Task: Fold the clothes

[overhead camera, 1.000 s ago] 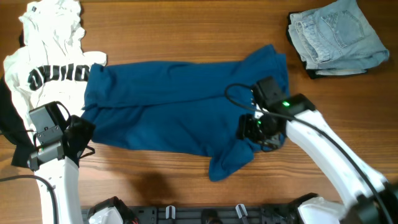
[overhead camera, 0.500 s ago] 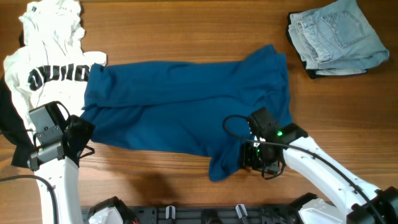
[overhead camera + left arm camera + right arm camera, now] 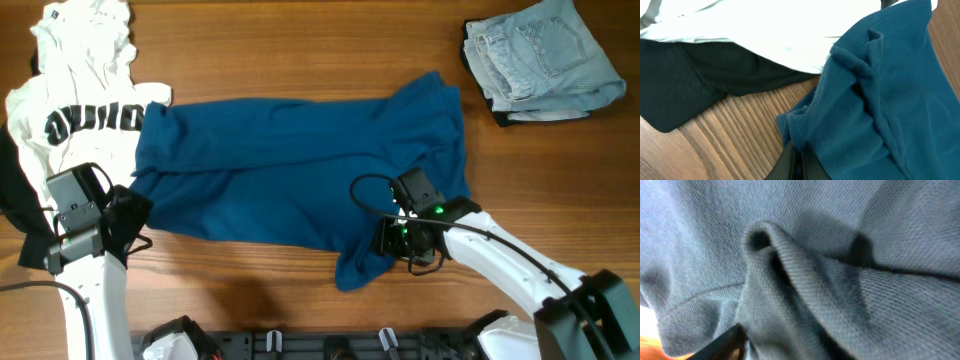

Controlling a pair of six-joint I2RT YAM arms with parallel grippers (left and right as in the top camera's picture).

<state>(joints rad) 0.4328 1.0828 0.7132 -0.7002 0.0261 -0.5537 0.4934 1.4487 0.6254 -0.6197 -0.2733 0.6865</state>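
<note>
On the left hand (image 3: 135,212): pressed fully together, nipping the hem corner at the left end of the shirt (image 3: 290,170). Seen from the left wrist as two dark fingers (image 3: 788,163) meeting at the bottom edge, with the ribbed teal hem bunched right above them and more cloth draping down on their right. Crumpled into deep folds there.

On the right hand (image 3: 393,240): down on the shirt's lower right part, just above the flap that reaches toward the near edge. A little over half open, and closing. From overhead, hidden under its own body and cable. From the right wrist, two dark fingers (image 3: 722,344) at the bottom edge, left and right of the middle, against teal knit filling the whole view. Touching the cloth; whether gripping it, cannot tell. Just beyond those fingers, a raised ridge of fabric.

As for the shirt: spread lengthwise across the middle of the tabletop (image 3: 300,50), between the two hands, wrinkled, wider at the right end. At its left end, touching the white lettered tee (image 3: 75,110). Beside the left hand, the black garment (image 3: 12,200), lying under the tee in the left wrist view. At the far right corner, the jeans (image 3: 540,55), folded, well apart from both hands.
</note>
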